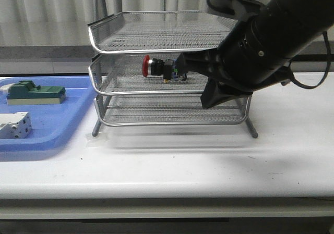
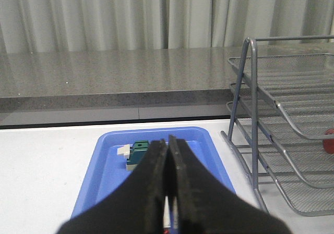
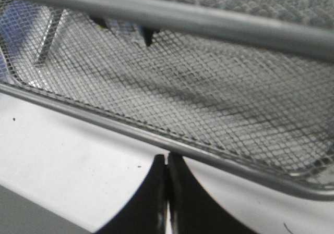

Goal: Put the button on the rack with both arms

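Button (image 1: 156, 67) is lying on the rack's (image 1: 104, 38) middle tray; both hands, left (image 2: 168, 192) and right (image 3: 167, 192), are pressed together, empty. Right hand is best withdrawn low, clearing the mesh.

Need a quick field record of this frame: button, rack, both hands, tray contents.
button: lying on its side in the rack's middle tier, red cap pointing left
rack: three-tier wire mesh, standing on the white table
right hand: shut, empty, just outside the rack's mesh rim
left hand: shut, empty, in front of the blue tray
blue tray: left of the rack, holds a green block and a white block
task state: button appears placed
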Tool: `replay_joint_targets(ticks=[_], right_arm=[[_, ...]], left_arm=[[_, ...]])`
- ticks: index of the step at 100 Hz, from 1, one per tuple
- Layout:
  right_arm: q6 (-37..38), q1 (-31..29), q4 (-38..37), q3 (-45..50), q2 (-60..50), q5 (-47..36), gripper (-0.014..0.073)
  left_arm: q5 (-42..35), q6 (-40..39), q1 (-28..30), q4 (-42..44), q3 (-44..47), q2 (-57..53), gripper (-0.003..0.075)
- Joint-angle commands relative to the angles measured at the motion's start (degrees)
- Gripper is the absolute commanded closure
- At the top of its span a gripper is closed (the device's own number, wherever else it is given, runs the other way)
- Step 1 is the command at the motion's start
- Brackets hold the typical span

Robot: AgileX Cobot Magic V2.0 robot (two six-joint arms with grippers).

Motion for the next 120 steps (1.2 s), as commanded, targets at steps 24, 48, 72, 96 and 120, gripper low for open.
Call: replay_joint_targets(ticks=[24, 48, 72, 96, 120], right_arm=[[-1.0, -0.3, -0.6, -3.2, -4.1, 1.9, 0.0651], [-1.0, -0.3, -3.9, -1.1, -12.1, 3.1, 0.0651], [-1.0, -0.5, -8.6, 4.8, -22.6, 3.5, 0.0651], [-1.0, -7.3, -10.4, 10.5, -34.0, 6.4, 0.0651], [-1.0, -16.5, -14.5, 15.9, -47.8, 12.2, 0.0651]], left_arm=[[-3.2, -0.4, 0.1, -0.9, -1.5, 0.4, 0.0741], [-3.2, -0.4, 0.1, -0.9, -1.5, 0.4, 0.0741], [-3.2, -0.4, 0.1, -0.9, -1.5, 0.4, 0.0741], [-3.2, -0.4, 0.1, -0.9, -1.5, 0.4, 0.0741], [-3.2, -0.4, 0.1, -0.9, -1.5, 0.4, 0.0741]])
